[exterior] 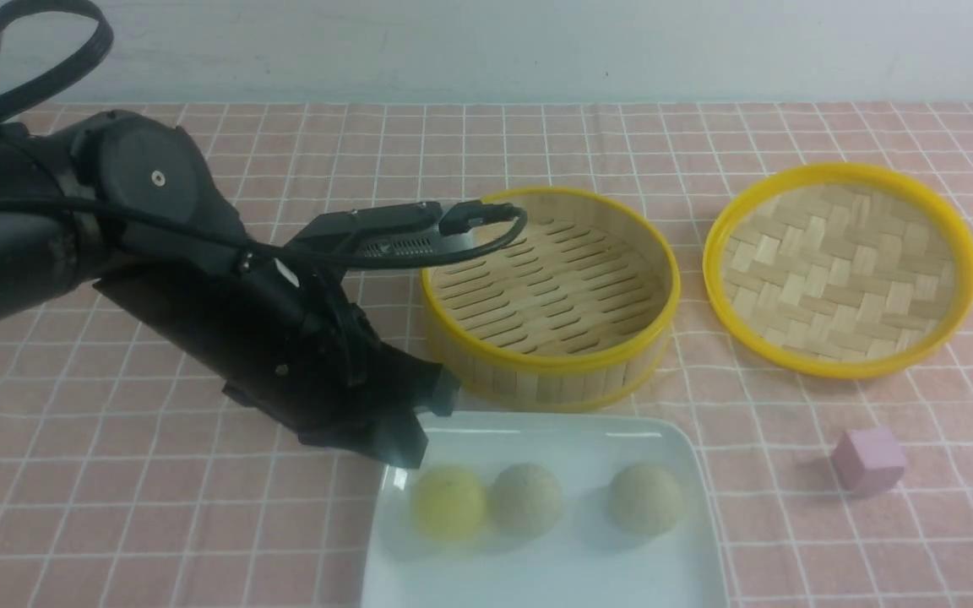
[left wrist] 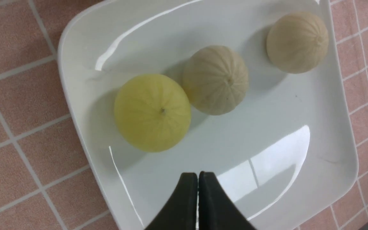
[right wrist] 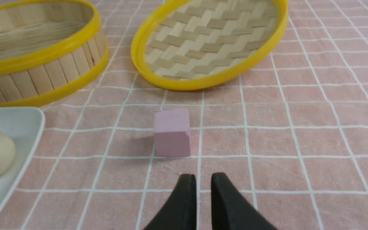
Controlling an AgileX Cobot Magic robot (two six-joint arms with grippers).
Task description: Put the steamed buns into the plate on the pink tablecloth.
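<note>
Left arm reaches in from the left edge of the pink tablecloth (exterior: 115,507). The left gripper (exterior: 406,447) hangs over the plate's (exterior: 554,426) far-left corner, clenched, jaws pressed together with nothing between them (clear in the left wrist view). Likely done with its drop and just parked above the rim. The plate sits at the near edge of the tablecloth, mid-width, and all three steamed buns are in it in a row along its far half. The yellow bun (exterior: 449,503) is nearest the plate's left edge. The middle beige bun (exterior: 527,498) touches the yellow one or sits just beside it. The second beige bun (exterior: 645,498) is apart, toward the plate's right edge. Judged from this, the task looks complete. Just behind the plate's far edge is the bamboo steamer basket (exterior: 537,380), empty, presumably where the buns came from. To its right, toward the right edge of the cloth, the woven lid (exterior: 841,266) lies upside down, set aside to free the basket. The small pink cube (exterior: 868,458) is near the near-right corner, well clear of the plate, probably just a distractor. The right gripper (right wrist: 203,179), seen only in its own wrist view, is moving near the cube with jaws slightly parted, grasping nothing. No brands, labels or readable writing anywhere.
</note>
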